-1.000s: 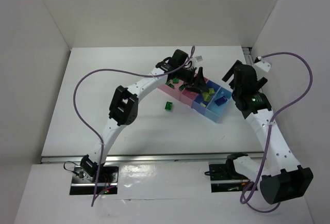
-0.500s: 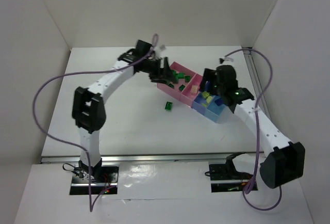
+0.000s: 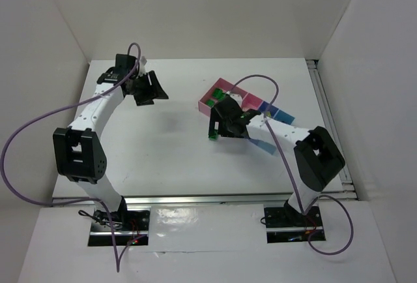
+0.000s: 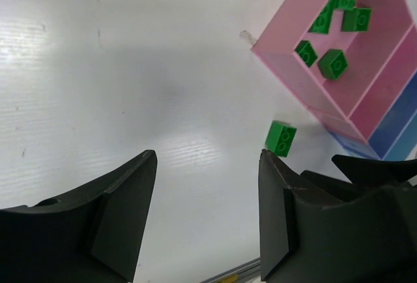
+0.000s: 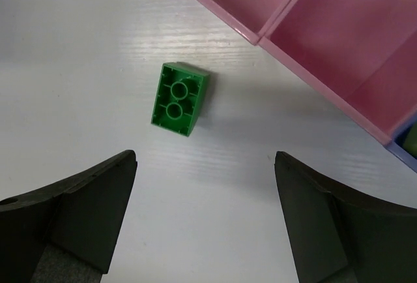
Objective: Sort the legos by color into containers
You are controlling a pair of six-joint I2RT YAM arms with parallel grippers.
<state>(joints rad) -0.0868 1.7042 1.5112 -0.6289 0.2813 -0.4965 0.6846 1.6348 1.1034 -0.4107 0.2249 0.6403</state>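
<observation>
Top external view: the left gripper (image 3: 148,90) hung over the bare counter (image 3: 163,146) in the upper left of the frame, well apart from the containers (image 3: 210,95), a joined row of pink and blue boxes running right of centre. The right gripper (image 3: 221,130) sat at mid-frame beside the row's pink end, over a loose green lego (image 3: 212,134) that lay on the counter outside the boxes.

Left wrist view: the left gripper's jaws stood wide with nothing between them. Beyond them the loose green lego lay near the corner of the pink box at the upper right, where several green legos (image 4: 332,63) rested.

Right wrist view: the right gripper's jaws stood wide and empty along the bottom edge. The loose green lego lay above and between them, upside down with its hollow underside showing, apart from the pink walls at the upper right.
</observation>
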